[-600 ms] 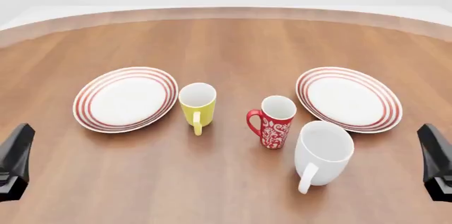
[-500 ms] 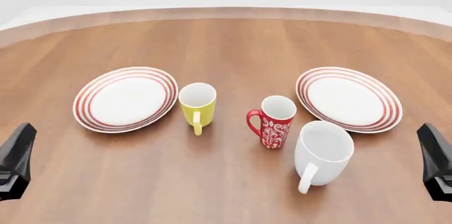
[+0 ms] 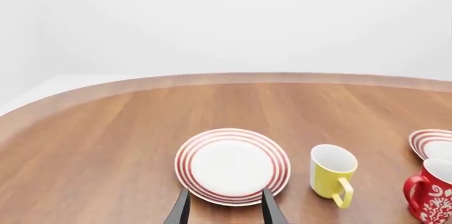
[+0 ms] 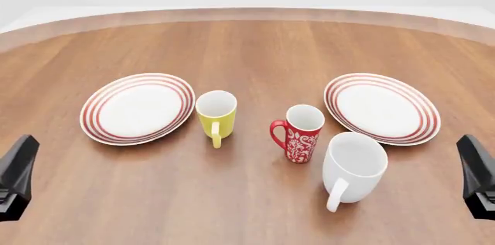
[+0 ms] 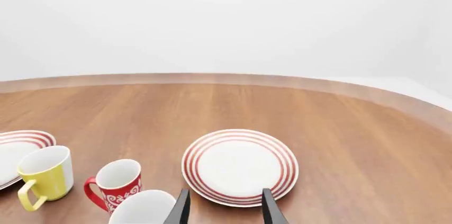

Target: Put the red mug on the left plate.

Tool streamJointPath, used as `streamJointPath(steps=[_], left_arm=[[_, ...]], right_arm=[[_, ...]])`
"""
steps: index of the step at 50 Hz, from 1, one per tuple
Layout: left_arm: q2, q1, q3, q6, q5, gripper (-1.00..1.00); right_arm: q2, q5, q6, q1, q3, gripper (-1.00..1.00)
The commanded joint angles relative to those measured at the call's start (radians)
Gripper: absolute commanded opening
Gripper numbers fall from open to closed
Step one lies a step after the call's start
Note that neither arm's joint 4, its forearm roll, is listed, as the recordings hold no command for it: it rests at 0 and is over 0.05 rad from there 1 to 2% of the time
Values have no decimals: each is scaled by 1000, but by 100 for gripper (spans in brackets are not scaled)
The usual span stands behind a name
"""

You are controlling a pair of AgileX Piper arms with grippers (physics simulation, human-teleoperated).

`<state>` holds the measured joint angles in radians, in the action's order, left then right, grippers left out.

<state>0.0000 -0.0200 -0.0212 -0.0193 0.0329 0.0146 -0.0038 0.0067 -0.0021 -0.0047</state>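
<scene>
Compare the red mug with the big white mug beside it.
The red mug is slim with a white floral pattern; the white mug is plain and wider. The red mug's handle points toward the yellow mug; the white mug's points toward the camera in the front view. Both stand upright, on the table, off the plates.

1. I work in a simulated tabletop scene, not a furnished room: flat, even render lighting and blank white surroundings beyond the far edge.
2. Ahead of my jaws spreads a wooden table (image 4: 255, 48), its straight far rim bordering plain white.
3. The crockery before me, ringed plates (image 4: 138, 108) and mugs (image 4: 217, 113), suggests a dining setting.
</scene>
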Motion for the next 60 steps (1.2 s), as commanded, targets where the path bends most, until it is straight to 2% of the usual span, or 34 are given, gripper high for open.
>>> streamJointPath(steps=[1, 12, 13, 16, 17, 39, 46, 52, 60], left_arm=[[1, -9, 3, 0, -9, 100], [1, -9, 3, 0, -9, 100], [0, -58, -135, 0, 54, 100], [0, -61, -180, -2, 95, 100], [0, -66, -210, 22, 111, 100], [0, -61, -432, 21, 304, 100], [1, -70, -503, 48, 354, 100], [23, -68, -534, 88, 350, 100], [63, -67, -567, 103, 338, 100]], right_arm=[[-1, 0, 0, 0, 0, 100], [-1, 0, 0, 0, 0, 100], [-1, 0, 0, 0, 0, 100], [-1, 0, 0, 0, 0, 100], [-1, 0, 0, 0, 0, 100], [-1, 0, 0, 0, 0, 100], [-1, 0, 0, 0, 0, 100], [-1, 0, 0, 0, 0, 100], [-1, 0, 0, 0, 0, 100]])
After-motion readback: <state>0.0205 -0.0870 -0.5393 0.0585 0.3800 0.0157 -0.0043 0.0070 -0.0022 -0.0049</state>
